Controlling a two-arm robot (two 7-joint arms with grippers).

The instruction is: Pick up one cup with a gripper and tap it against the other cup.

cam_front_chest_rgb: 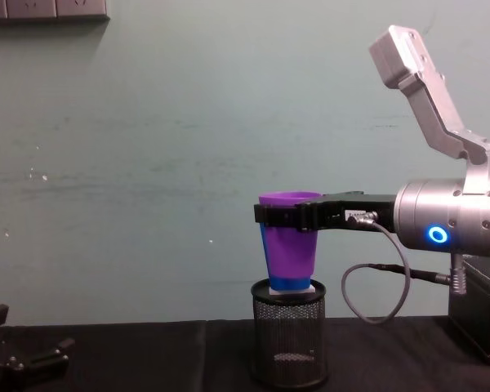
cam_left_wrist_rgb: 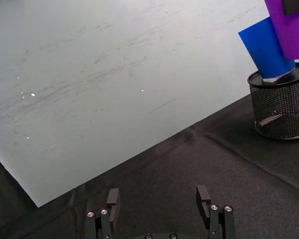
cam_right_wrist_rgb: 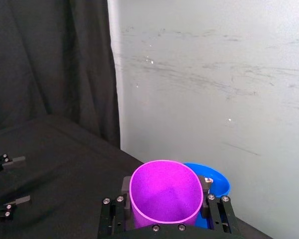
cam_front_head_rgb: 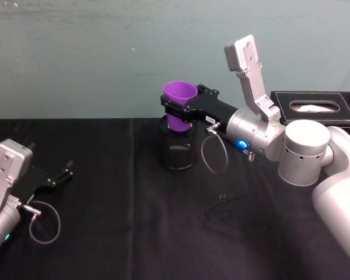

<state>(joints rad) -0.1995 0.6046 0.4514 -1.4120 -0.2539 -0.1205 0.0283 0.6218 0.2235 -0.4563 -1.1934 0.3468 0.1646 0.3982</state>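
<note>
My right gripper point(cam_front_head_rgb: 184, 106) is shut on the purple cup point(cam_front_head_rgb: 179, 96), holding it upright in the air just above the black mesh pen holder point(cam_front_head_rgb: 176, 154). The blue cup point(cam_left_wrist_rgb: 266, 50) stands on top of that holder, tilted, right behind the purple cup point(cam_right_wrist_rgb: 164, 191). From the chest, the blue cup point(cam_front_chest_rgb: 290, 285) peeks out below and left of the purple cup point(cam_front_chest_rgb: 292, 245). The two cups sit pressed close; whether they touch I cannot tell. My left gripper point(cam_front_head_rgb: 61, 174) rests open and empty at the near left of the table.
A black tissue box point(cam_front_head_rgb: 315, 108) stands at the back right behind my right arm. A small black object point(cam_front_head_rgb: 221, 207) lies on the black cloth in front of the holder. A pale wall rises just behind the table.
</note>
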